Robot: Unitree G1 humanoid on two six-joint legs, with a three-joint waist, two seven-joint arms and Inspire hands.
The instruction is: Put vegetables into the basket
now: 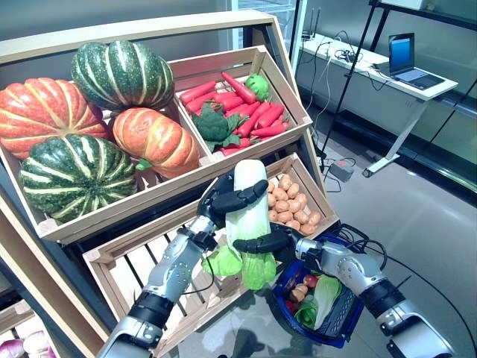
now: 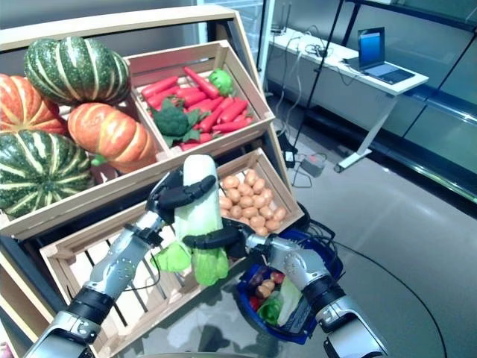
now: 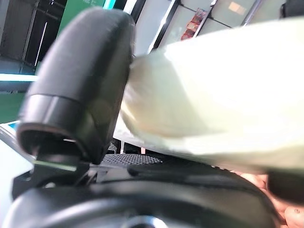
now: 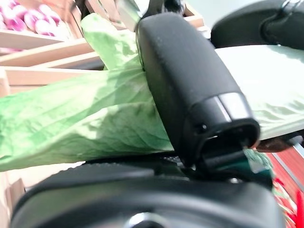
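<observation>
A pale cabbage (image 1: 250,216) with a white stalk and green leaves is held leaf-end down in front of the wooden stand. My left hand (image 1: 232,200) is curled round its white upper part; the stalk also shows in the left wrist view (image 3: 223,104). My right hand (image 1: 268,242) is curled round its lower part, just above the green leaves (image 4: 76,118). The blue basket (image 1: 335,332) stands on the floor below and to the right of the hands. A green leafy vegetable (image 1: 322,297) and small red and brown vegetables (image 1: 302,289) lie in it.
The wooden stand (image 1: 149,195) with slanted crates rises at the left and behind the hands. A white desk (image 1: 373,71) with a laptop stands at the back right. Grey floor (image 1: 425,216) lies open to the right of the basket.
</observation>
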